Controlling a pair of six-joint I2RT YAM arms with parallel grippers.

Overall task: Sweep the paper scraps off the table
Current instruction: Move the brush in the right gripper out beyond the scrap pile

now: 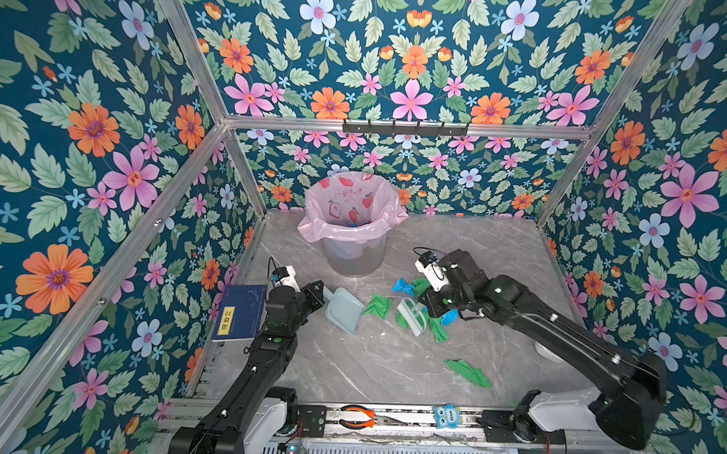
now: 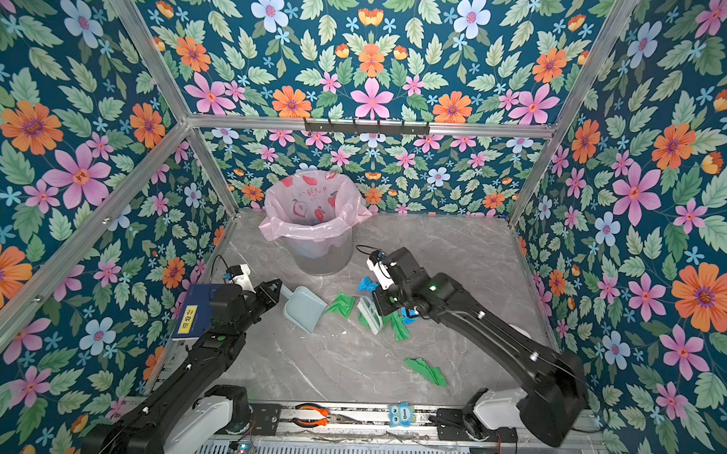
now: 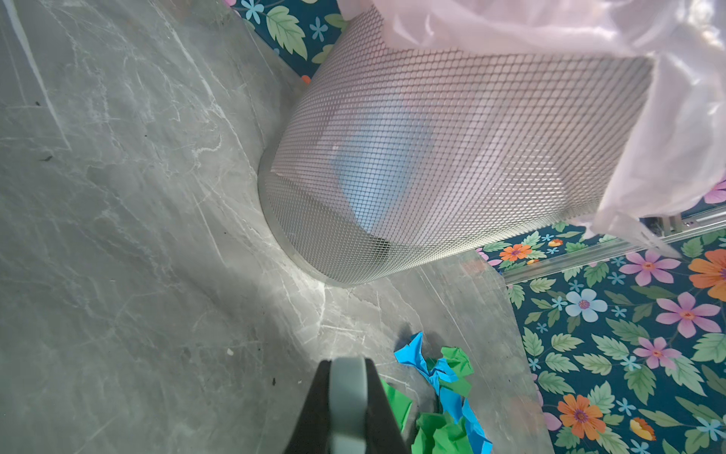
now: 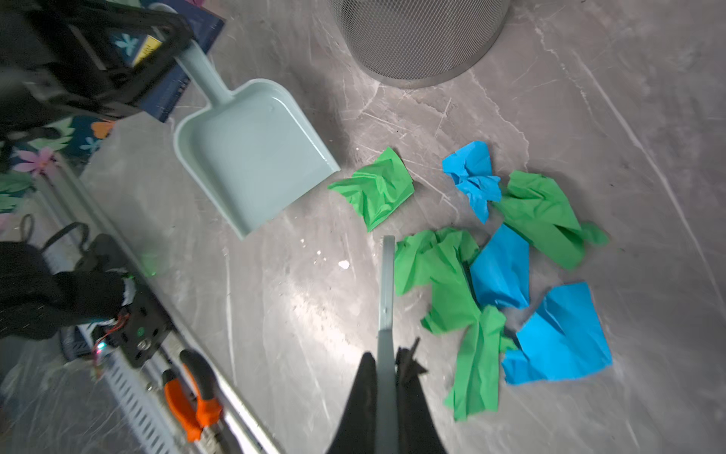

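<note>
The grey marble bench (image 1: 390, 374) fills the lower middle of both top views, the pink-lined mesh bin (image 1: 353, 236) at its upper centre. A stroke from here would probably catch only the green scrap (image 1: 378, 305) just right of the dustpan (image 1: 344, 312). The rest of the paper scraps (image 4: 491, 275) lie on the brush's far side, and one lone green scrap (image 1: 469, 373) sits well apart, lower right. Crumpled paper may also slip past the pan's lip.

The left arm rises from the lower left, its end effector (image 1: 317, 295) clamped on the dustpan's handle, the pan's mouth facing right. The right arm reaches in from the lower right with its wrist bent down, its end effector (image 1: 429, 307) closed on the brush (image 1: 410, 317).
</note>
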